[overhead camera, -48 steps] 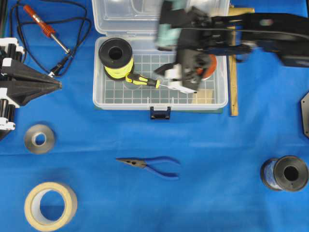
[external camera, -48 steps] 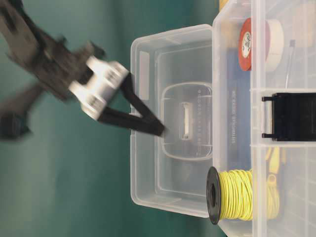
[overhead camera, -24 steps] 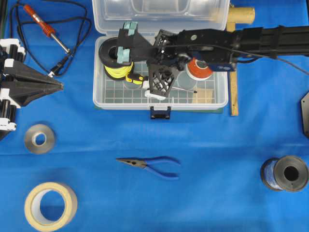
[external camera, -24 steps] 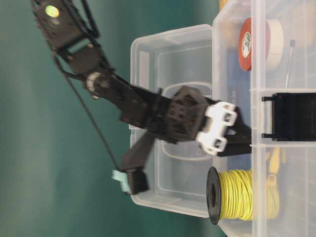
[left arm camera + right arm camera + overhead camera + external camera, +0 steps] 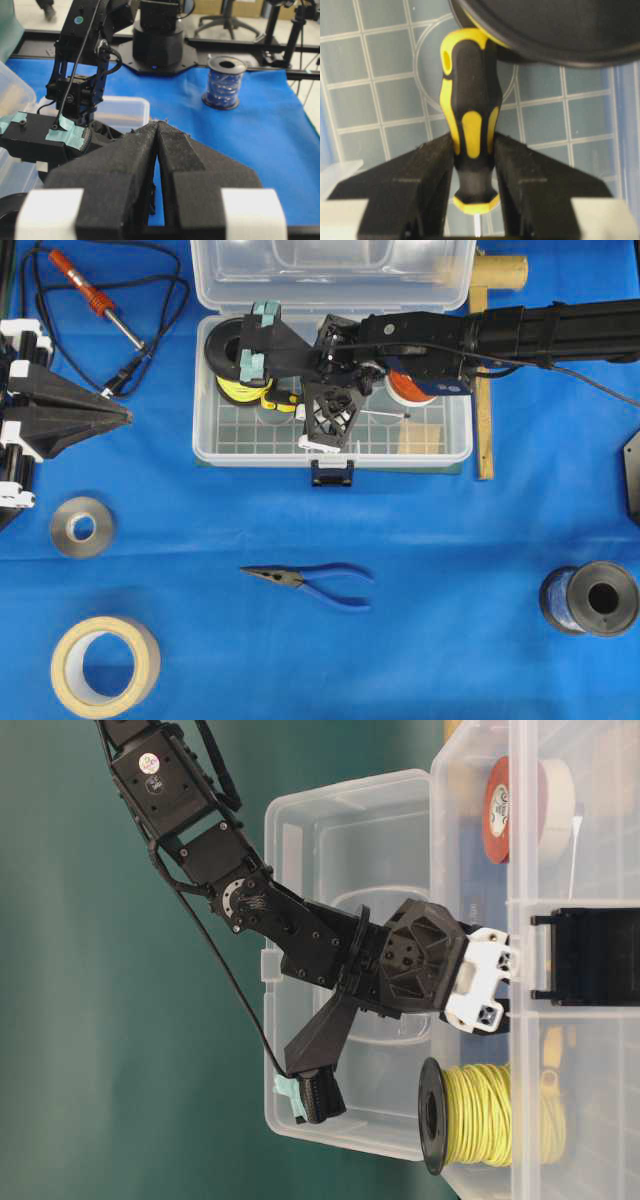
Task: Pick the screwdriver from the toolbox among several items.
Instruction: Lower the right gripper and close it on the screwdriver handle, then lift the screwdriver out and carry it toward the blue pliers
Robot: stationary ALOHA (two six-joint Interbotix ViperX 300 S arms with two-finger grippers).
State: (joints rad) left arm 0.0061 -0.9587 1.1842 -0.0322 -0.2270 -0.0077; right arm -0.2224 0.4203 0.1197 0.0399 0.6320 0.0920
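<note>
Right claw (image 5: pixel 472 165) pinching screwdriver (image 5: pixel 469 125), spool (image 5: pixel 545 30) crowding handle

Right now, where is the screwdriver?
The screwdriver lies on the toolbox floor, left of centre overhead, beside the yellow wire spool, pinched in the right claw.

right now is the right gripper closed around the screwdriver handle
Yes, in the right wrist view the right gripper has both fingers pressed against the sides of the yellow-and-black screwdriver handle on the toolbox floor.
</note>
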